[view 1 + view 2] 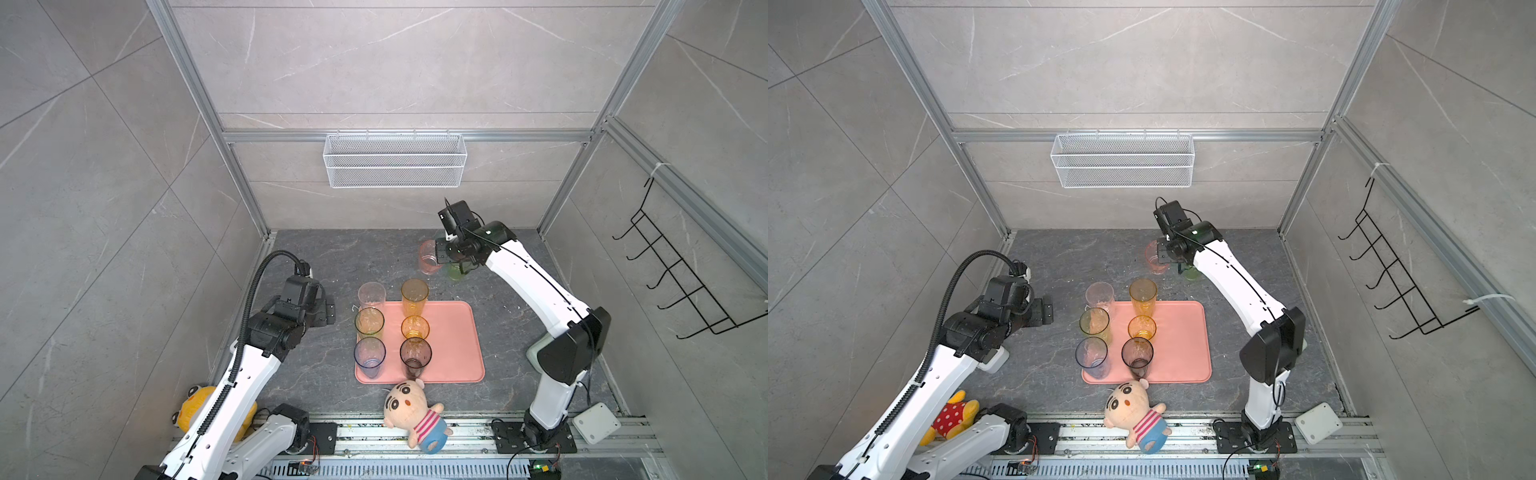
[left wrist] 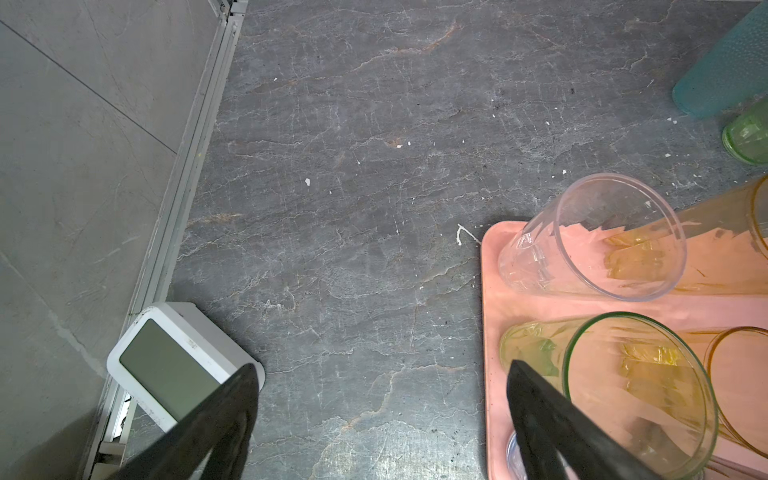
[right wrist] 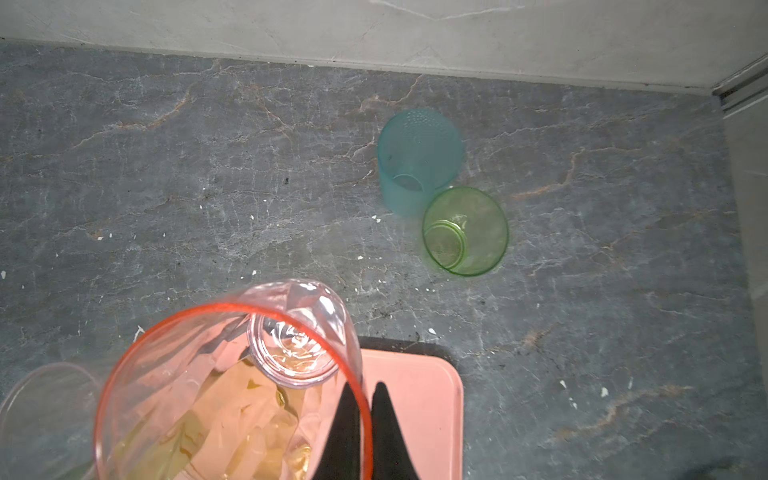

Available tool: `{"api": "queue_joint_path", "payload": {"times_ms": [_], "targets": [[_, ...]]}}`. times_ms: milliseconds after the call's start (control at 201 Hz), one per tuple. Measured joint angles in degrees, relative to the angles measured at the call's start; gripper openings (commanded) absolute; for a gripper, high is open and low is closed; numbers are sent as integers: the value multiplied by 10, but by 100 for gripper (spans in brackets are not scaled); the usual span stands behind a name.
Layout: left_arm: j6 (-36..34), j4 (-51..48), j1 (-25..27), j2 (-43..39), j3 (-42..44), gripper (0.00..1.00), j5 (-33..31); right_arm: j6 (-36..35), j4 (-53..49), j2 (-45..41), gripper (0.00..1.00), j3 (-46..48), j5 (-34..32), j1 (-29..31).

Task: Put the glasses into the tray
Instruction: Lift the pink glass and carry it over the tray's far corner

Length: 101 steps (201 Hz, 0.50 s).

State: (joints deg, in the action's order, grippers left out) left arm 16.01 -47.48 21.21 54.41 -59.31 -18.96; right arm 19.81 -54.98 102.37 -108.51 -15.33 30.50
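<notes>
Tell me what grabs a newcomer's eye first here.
The salmon-pink tray sits mid-table, with six glasses standing in two columns on its left half. Toward the back wall, the right gripper is shut on the rim of a pink glass. A striped-shirt plush doll lies at the tray's front edge.

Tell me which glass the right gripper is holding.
The pink glass, its rim pinched by the right gripper. Six others stand on the tray; the teal glass and green glass stand free on the table.

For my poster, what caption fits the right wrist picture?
Right fingers pinch the pink glass rim beside the tray; teal glass and green glass wait.
</notes>
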Motion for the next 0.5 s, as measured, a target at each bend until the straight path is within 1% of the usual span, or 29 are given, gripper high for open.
{"api": "queue_joint_path", "payload": {"times_ms": [209, 503], "targets": [[0, 0, 0, 0, 0, 94, 0, -2, 18, -84, 0, 97, -19, -15], [0, 0, 0, 0, 0, 94, 0, -2, 25, -133, 0, 194, -26, -20]]}}
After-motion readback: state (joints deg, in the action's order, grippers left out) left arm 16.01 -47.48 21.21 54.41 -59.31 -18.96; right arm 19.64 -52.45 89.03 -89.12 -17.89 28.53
